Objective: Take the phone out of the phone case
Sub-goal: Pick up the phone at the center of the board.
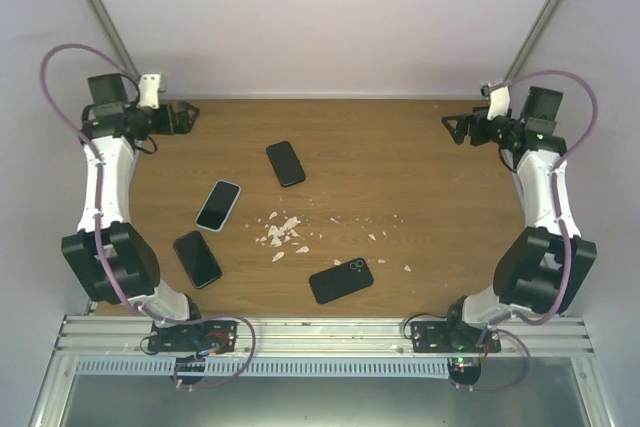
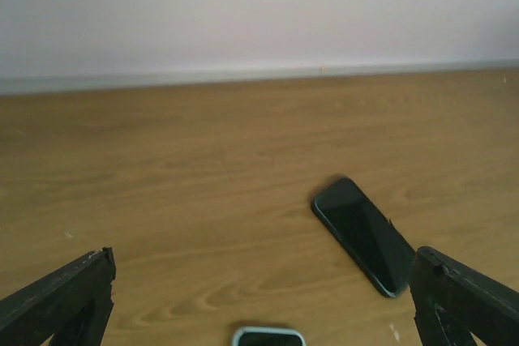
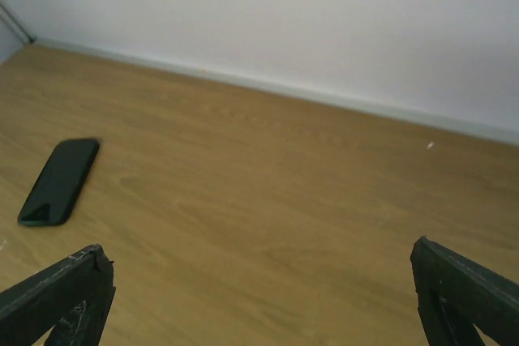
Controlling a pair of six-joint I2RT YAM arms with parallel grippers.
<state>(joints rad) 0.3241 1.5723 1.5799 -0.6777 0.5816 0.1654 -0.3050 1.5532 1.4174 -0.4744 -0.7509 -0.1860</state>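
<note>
While both arms wait at the far corners, left gripper and right gripper gape empty | phone in pale-rimmed case lies left of centre on the bench, well apart from both | you'd best pin the case, then peel one corner.
</note>
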